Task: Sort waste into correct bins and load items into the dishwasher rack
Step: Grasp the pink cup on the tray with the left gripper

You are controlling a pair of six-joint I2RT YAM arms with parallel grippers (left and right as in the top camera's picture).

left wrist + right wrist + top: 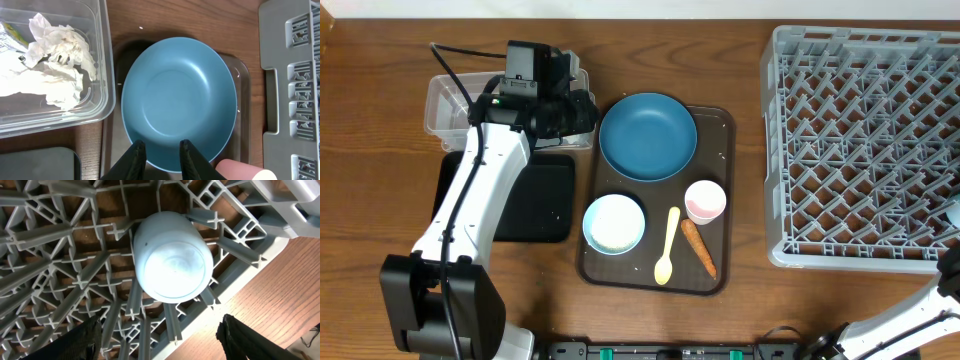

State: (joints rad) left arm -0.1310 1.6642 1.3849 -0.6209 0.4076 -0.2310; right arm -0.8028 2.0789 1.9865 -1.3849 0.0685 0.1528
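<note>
The dishwasher rack (865, 150) takes up the right of the counter (740, 60). The light blue cup (172, 255) sits mouth-down among its pegs near a corner, and the right end effector (161, 324) hangs over it, spread wide and empty.

Next in size, the brown serving tray (715, 150) carries the dark blue dish (177, 95). The dish looks rigid, smooth and probably slippery, and light for its width. I'd take it by the rim, since the broad face gives nothing to pinch. The left end effector (161, 145) is still well above and short of that rim, jaws a narrow gap apart, holding nothing.

The clear tub (102, 50), with tissue (57, 60) inside, crowds the dish just beside it. The white bowl (614, 223), pink cup (705, 200), spoon (668, 248) and carrot (698, 247) share the tray's other end.
</note>
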